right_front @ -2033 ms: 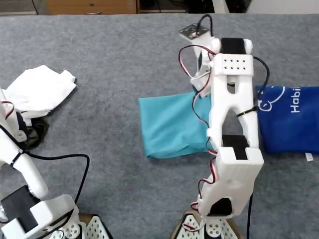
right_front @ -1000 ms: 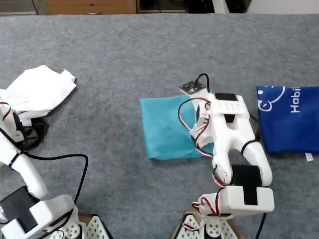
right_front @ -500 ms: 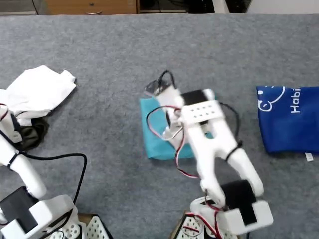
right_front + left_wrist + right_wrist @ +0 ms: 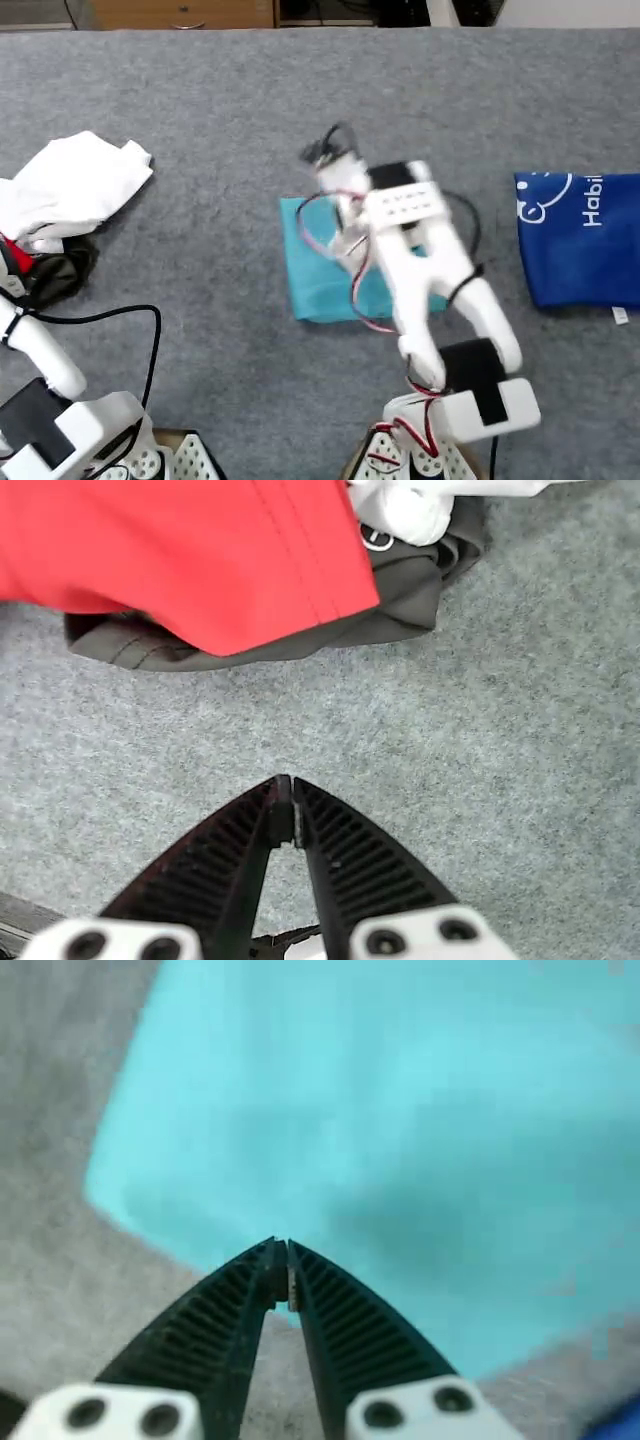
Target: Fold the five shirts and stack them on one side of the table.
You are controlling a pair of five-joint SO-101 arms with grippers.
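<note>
High view, left to right. At the left edge of the grey table (image 4: pixel 200 100) lies an unfolded heap: a white shirt (image 4: pixel 75 185), with a dark shirt (image 4: pixel 62 272) and a red shirt (image 4: pixel 12 255) at its near side. The left wrist view places the left gripper (image 4: pixel 291 815) just beside that heap, over bare table, jaws closed on nothing.

At centre the teal shirt (image 4: pixel 310 275) lies folded into a flat rectangle. The right arm (image 4: pixel 420 260) reaches across it, and the right wrist view shows the right gripper (image 4: pixel 282 1260) over the shirt near one of its edges, jaws pressed together and empty. Whether the tips touch the cloth is hard to tell.

At the right edge a blue shirt (image 4: pixel 575 240) lies folded, well apart from the teal one.

Judged step: two shirts are folded and none is stacked, so the teal shirt is probably due for stacking. The next move calls for parting the jaws, pinching an edge through all layers, and carrying the shirt onto the blue one without undoing the fold.
</note>
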